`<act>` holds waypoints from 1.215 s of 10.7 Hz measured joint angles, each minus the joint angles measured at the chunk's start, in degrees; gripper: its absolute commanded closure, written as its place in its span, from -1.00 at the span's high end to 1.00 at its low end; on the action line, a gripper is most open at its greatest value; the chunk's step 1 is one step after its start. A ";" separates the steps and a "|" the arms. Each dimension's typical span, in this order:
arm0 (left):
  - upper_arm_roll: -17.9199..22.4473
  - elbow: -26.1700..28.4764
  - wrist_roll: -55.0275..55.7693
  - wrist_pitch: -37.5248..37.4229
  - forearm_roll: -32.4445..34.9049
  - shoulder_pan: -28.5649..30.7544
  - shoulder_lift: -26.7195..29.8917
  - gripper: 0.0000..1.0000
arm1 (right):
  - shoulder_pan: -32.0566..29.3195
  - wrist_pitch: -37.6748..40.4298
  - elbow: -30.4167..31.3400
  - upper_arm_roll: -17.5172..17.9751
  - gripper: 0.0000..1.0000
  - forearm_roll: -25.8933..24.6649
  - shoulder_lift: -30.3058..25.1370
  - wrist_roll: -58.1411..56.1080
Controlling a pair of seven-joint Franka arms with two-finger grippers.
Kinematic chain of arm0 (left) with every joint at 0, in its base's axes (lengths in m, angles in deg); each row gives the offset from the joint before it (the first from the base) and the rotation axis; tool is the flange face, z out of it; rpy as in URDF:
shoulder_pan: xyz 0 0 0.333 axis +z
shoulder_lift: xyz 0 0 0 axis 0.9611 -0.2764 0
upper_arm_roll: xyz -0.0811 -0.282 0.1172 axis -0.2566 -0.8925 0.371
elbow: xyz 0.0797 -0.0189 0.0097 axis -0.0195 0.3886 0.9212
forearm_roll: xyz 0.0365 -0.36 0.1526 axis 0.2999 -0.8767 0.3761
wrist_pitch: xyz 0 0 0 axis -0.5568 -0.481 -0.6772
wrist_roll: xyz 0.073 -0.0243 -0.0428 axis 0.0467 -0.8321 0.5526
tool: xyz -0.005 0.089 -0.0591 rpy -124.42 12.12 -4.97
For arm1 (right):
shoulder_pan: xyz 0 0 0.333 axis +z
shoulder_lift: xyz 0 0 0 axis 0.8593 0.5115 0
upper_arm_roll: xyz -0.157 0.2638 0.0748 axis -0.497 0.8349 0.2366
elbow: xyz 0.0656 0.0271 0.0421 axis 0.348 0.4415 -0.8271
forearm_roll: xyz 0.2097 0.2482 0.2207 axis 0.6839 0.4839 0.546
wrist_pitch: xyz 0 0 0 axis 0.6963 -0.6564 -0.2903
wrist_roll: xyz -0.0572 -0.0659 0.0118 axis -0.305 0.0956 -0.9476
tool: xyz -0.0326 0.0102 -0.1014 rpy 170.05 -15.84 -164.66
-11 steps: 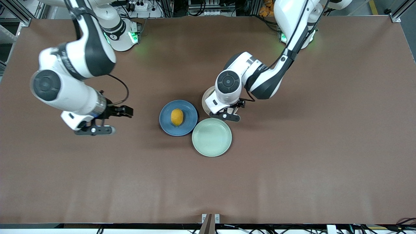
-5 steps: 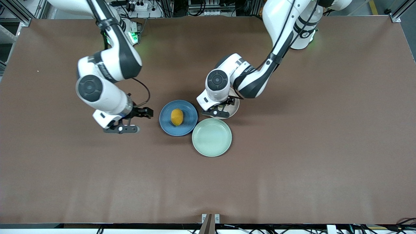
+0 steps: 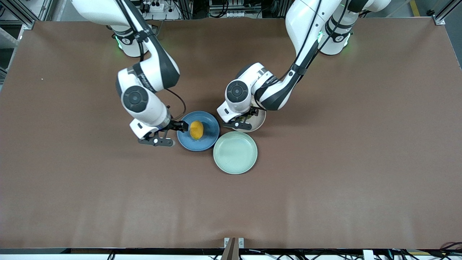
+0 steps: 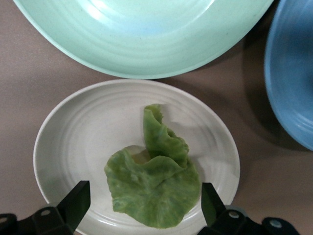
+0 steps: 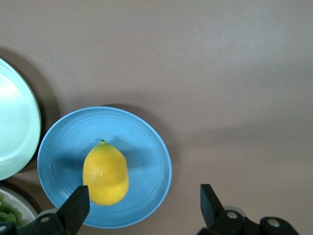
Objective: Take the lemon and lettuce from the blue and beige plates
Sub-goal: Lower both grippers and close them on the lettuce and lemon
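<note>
Lemon (image 3: 196, 130) on blue plate (image 3: 209, 141), frame centre. Lettuce (image 4: 154, 188) on beige plate (image 4: 73, 132). Right gripper (image 3: 169, 133) spread wide at blue plate's edge; left gripper (image 4: 142, 208) spread wide over lettuce. Mint plate (image 3: 235, 152) just beside both.

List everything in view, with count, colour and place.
lemon: 1, yellow-orange, on the blue plate.
lettuce: 1, green, on the beige plate.
blue plate: 1, toward the right arm's end of the plate cluster.
beige plate: 1, beside the blue plate, mostly under the left arm.
green plate: 1, pale mint, bare, nearest the front camera.
table: 1, brown.
left gripper: open, over the lettuce.
right gripper: open, at the blue plate's edge.
</note>
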 measured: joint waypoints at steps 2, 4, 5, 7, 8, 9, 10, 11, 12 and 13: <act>-0.01 0.03 -0.01 0.04 0.00 -0.49 -0.89 1.00 | 1.69 -3.24 0.42 0.01 1.00 0.00 1.97 2.73; -0.01 0.04 -0.02 0.22 0.00 -0.91 -1.85 1.00 | 3.03 -7.81 2.09 0.00 1.00 0.00 3.61 4.61; -0.01 0.05 -0.06 0.23 0.00 -1.14 -2.35 1.00 | 3.60 -9.28 2.84 0.00 1.00 0.00 4.21 5.44; -0.01 0.05 -0.06 0.29 0.00 -1.61 -3.09 1.00 | 4.76 -11.02 3.42 0.00 1.00 0.00 5.45 6.92; -0.01 0.05 -0.06 0.30 0.00 -1.78 -3.43 0.84 | 5.35 -11.64 3.43 0.00 1.00 0.00 5.98 7.86; -0.01 0.05 -0.06 0.33 0.00 -1.90 -3.74 0.15 | 5.84 -11.96 3.43 0.01 1.00 0.00 6.41 8.59; 0.00 0.05 -0.06 0.35 0.01 -1.98 -3.90 -0.39 | 6.20 -12.23 3.44 0.01 1.00 0.00 6.77 8.96; 0.00 0.05 0.64 0.38 0.01 -2.12 -3.93 -0.80 | 6.47 -12.66 3.45 0.01 1.00 0.00 7.11 9.14; 0.00 0.03 2.24 0.45 0.01 -2.30 -3.93 -1.00 | 6.77 -13.51 3.59 0.00 1.00 0.00 7.58 9.32; -0.02 -0.18 3.60 0.55 0.01 -2.50 -3.91 -1.00 | 7.13 -15.17 4.21 0.00 1.00 0.00 8.08 9.79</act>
